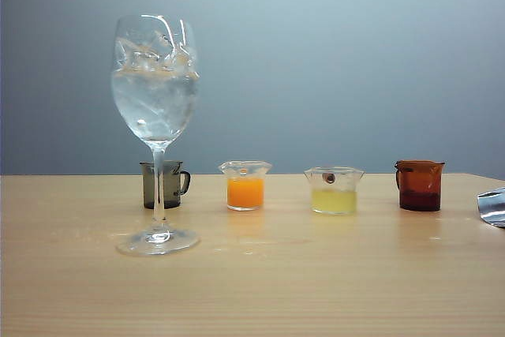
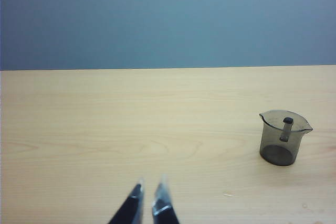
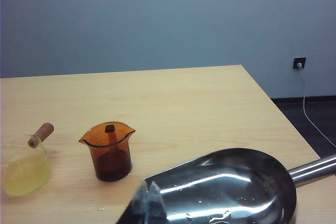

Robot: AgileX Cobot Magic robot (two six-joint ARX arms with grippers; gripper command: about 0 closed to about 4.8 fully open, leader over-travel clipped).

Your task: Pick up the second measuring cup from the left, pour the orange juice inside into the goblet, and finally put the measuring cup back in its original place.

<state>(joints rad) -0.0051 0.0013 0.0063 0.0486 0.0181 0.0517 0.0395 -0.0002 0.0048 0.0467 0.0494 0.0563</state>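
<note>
The second measuring cup (image 1: 245, 171), small and clear with a flared rim, stands on the table second from the left in the exterior view. It holds orange juice (image 1: 245, 192) to about half its height. The goblet (image 1: 155, 92), tall and stemmed, stands left of it and nearer the front, with ice and clear water in its bowl. Neither gripper shows in the exterior view. My left gripper (image 2: 150, 186) hovers low over bare table with its tips nearly together and nothing between them. My right gripper (image 3: 148, 188) is shut and empty, beside a steel scoop.
A smoky grey cup (image 1: 164, 185) stands behind the goblet's stem and also shows as the grey cup (image 2: 283, 137) in the left wrist view. A cup of pale yellow liquid (image 1: 334, 191) and a brown cup (image 1: 419, 185) complete the row. A steel scoop (image 3: 231, 182) lies at the table's right edge.
</note>
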